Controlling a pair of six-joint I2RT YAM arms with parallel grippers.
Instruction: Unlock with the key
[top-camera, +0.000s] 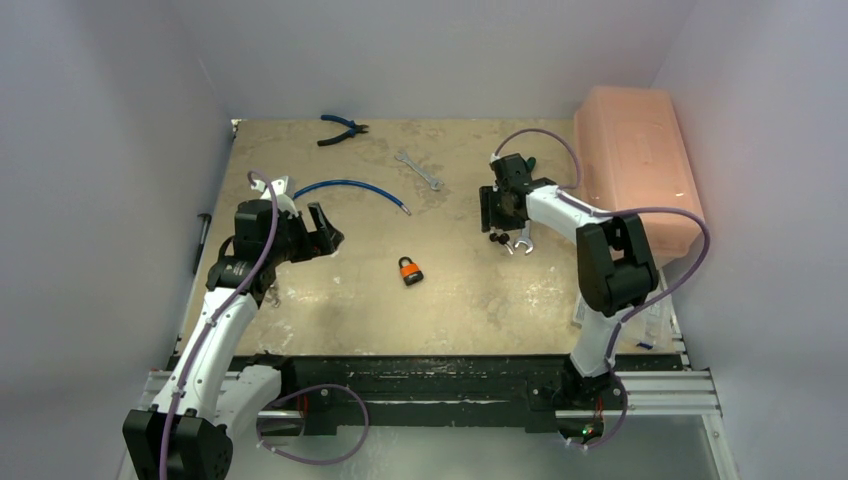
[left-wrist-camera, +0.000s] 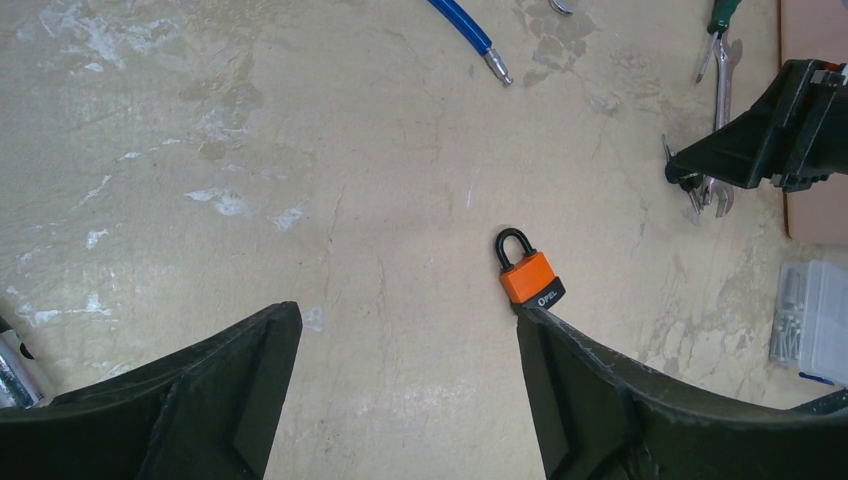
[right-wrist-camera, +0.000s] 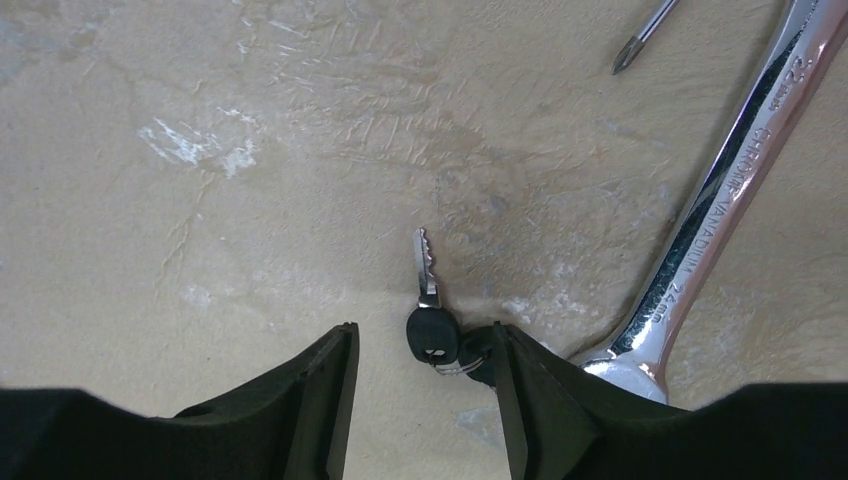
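Observation:
An orange padlock (top-camera: 409, 270) with a black shackle lies on the table's middle; in the left wrist view it (left-wrist-camera: 530, 275) lies just past the tip of my right-hand finger. My left gripper (top-camera: 325, 235) is open and empty, left of the padlock. A silver key with a black head (right-wrist-camera: 429, 315) lies on the table, ringed to a second black-headed key half hidden behind one finger. My right gripper (right-wrist-camera: 420, 345) is open, low over the table, its fingers either side of the key's head; it also shows in the top view (top-camera: 497, 228).
A large chrome wrench (right-wrist-camera: 715, 210) lies right beside my right gripper, with a screwdriver tip (right-wrist-camera: 640, 40) beyond. A blue cable (top-camera: 350, 188), a small wrench (top-camera: 418, 170) and blue pliers (top-camera: 342, 128) lie at the back. A pink box (top-camera: 635, 165) stands far right.

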